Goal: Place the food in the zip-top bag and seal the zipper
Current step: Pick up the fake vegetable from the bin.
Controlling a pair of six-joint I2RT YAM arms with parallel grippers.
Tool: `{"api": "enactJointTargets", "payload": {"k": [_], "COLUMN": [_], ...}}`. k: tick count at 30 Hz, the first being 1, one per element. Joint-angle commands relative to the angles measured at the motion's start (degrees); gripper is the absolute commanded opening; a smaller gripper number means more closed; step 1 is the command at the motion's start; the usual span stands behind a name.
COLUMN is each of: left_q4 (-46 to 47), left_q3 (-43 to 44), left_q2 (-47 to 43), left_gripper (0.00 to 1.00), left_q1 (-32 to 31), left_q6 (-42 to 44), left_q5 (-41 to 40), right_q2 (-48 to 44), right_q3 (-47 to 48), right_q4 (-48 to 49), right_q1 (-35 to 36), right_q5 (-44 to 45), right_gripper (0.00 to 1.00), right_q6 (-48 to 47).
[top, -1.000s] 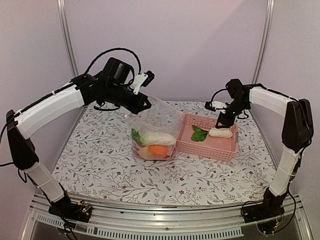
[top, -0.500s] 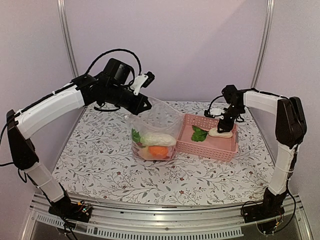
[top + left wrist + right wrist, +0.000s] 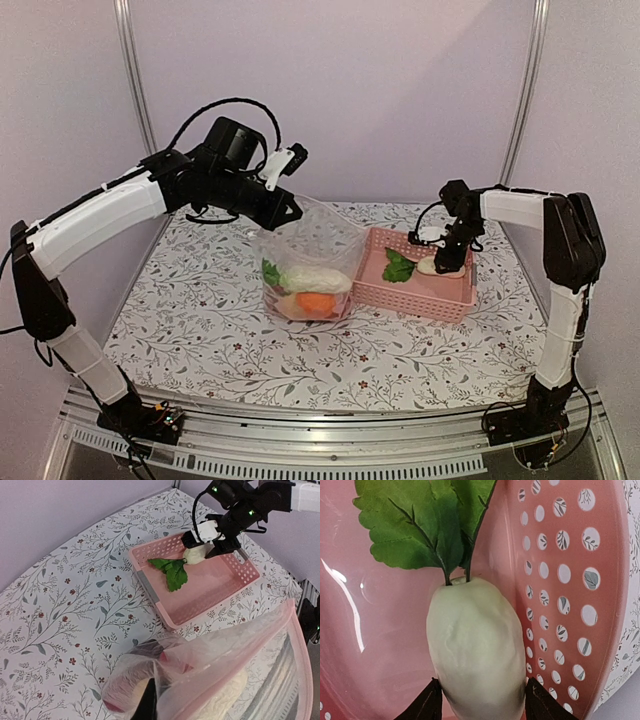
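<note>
Clear crinkly zip-top bag (image 3: 318, 240) held upright near centre of floral-printed bench (image 3: 190, 320), mouth edge clamped in left end effector (image 3: 288, 208), orange piece (image 3: 317, 300) seen inside, smooth white oblong (image 3: 475, 645) with veined green leaves (image 3: 415, 525) straddled by right end effector (image 3: 482, 707), inside pink perforated basket (image 3: 560, 580) toward right edge, lilac walls (image 3: 400, 100) noted.

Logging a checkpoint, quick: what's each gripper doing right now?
Left gripper: closed on the bag's edge.
Right gripper: straddling the radish in the basket; grip cannot be told.
</note>
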Motion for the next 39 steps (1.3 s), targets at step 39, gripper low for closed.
{"api": "enactJointTargets", "payload": {"k": [39], "left_q4": [2.5], "left_q3": [-1.7], "left_q2": [-1.3], "left_gripper": [0.04], "left_q1": [0.7], "left_q6": [-1.1], "left_q5": [0.4], "right_q2": [-25.5], "right_q3": [13.4], "right_q4": [0.6], "right_q1": [2.4], "right_q5": [-55.2], "right_gripper": [0.18], "right_q6": [20.4]}}
